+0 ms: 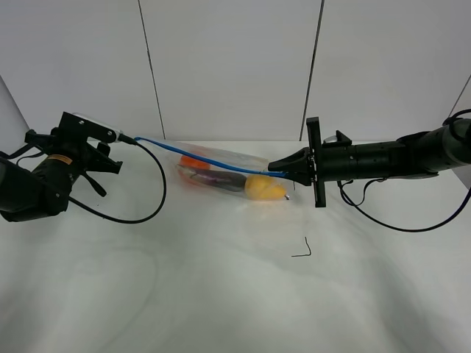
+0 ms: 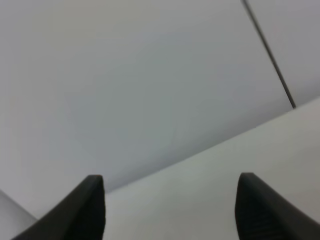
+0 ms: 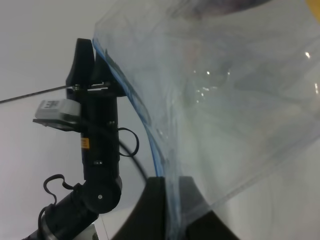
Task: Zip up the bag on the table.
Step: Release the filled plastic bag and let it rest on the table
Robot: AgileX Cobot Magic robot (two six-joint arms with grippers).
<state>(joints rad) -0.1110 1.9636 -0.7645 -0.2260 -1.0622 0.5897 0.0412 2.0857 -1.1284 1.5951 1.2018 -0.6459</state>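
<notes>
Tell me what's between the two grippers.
The bag itself: its blue zipper strip runs from near the open left gripper to the right gripper, shut on its end. The exterior high view shows it.

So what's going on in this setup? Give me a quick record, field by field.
bag: clear plastic, blue zipper strip along its upper edge, on the white table
inside: orange, purple eggplant, yellow pear
right fingers: shut on the strip's end nearest that arm
left fingers: open, holding nothing
black mark: small, on the table in front of the bag
</notes>
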